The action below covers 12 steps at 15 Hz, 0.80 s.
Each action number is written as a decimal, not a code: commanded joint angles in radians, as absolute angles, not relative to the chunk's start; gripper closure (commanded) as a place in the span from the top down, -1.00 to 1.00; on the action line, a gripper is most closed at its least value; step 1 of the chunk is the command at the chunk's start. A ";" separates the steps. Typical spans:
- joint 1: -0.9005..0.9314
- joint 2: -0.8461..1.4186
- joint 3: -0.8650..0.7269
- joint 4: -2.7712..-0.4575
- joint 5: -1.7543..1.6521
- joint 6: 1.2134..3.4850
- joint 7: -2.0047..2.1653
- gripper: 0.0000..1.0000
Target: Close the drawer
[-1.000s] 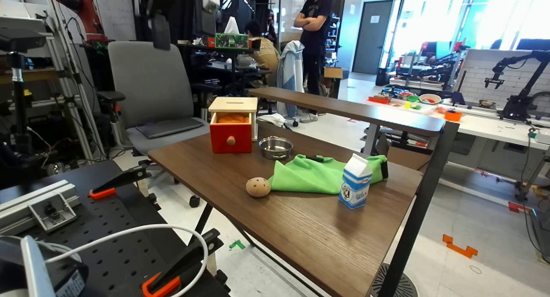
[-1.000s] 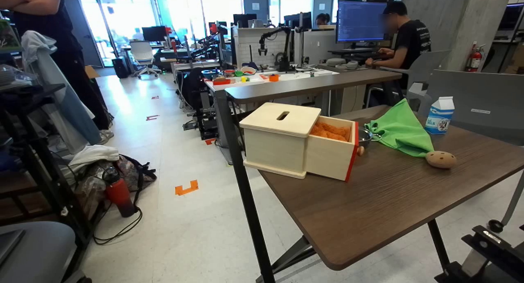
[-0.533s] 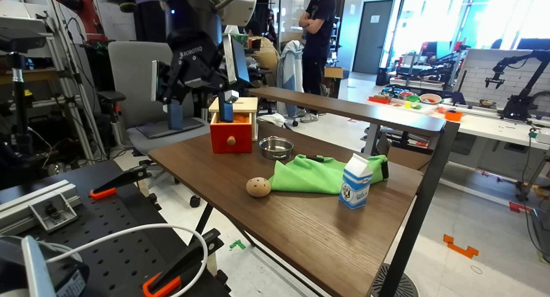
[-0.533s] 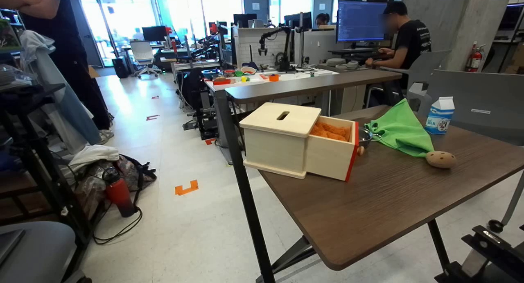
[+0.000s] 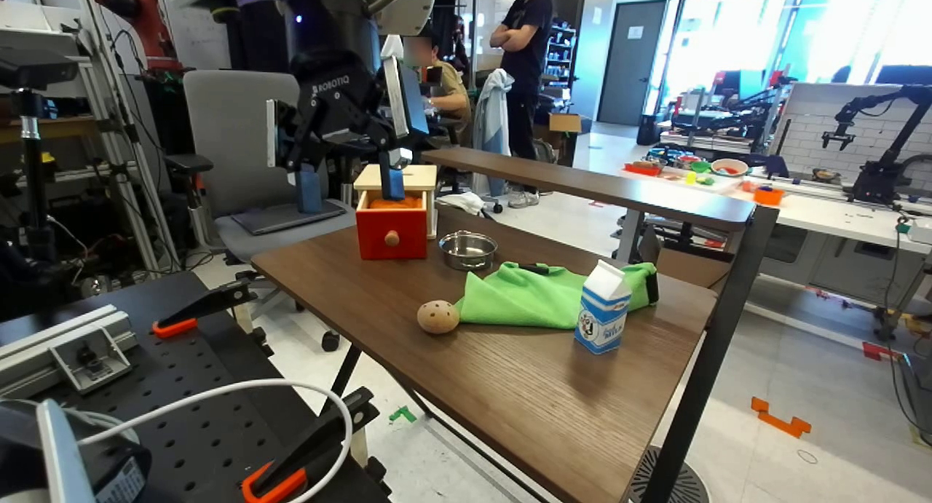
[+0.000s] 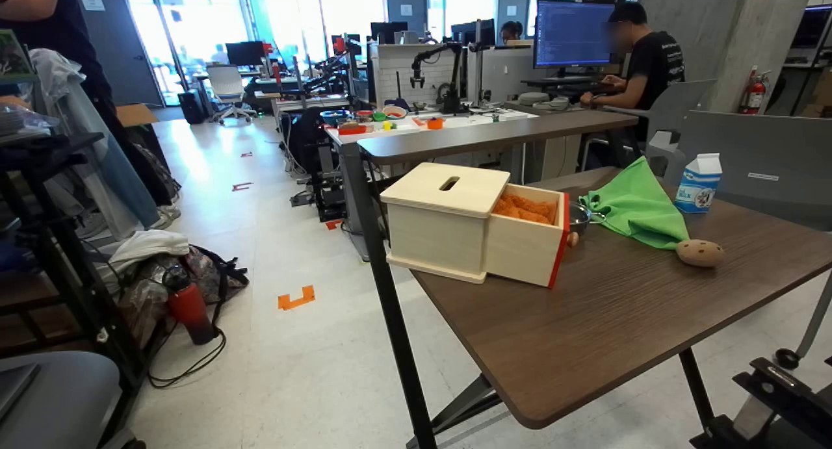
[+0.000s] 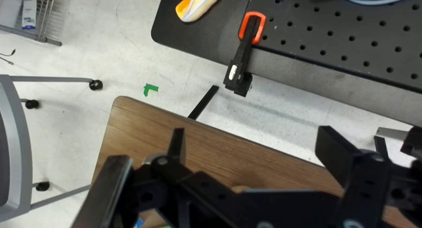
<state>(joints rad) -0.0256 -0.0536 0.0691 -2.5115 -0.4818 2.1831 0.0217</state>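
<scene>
The drawer has a red front with a round wooden knob and slides out of a box with a tan wooden top. It stands pulled well out, holding orange cloth, as its open side shows in an exterior view. My gripper is open and empty, pointing down. In that view it overlaps the drawer's upper edge, but I cannot tell its distance; no contact shows. In the wrist view the open gripper has table and floor between its fingers. The drawer is out of the wrist view.
A metal bowl stands beside the drawer. A green cloth, a dotted wooden egg and a milk carton are on the table. A raised shelf runs along one edge. A grey chair stands near.
My gripper has come down into an exterior view from its top edge over the second, then shifted slightly right and up. The drawer has not moved. A standing person in the background shifted.
</scene>
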 commanded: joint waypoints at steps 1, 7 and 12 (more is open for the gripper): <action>-0.004 -0.128 0.051 -2.629 -0.421 2.403 0.046 1.00; 0.026 -0.108 0.047 -2.793 -0.315 2.823 -0.180 1.00; 0.028 0.048 0.040 -2.778 -0.325 3.121 -0.393 1.00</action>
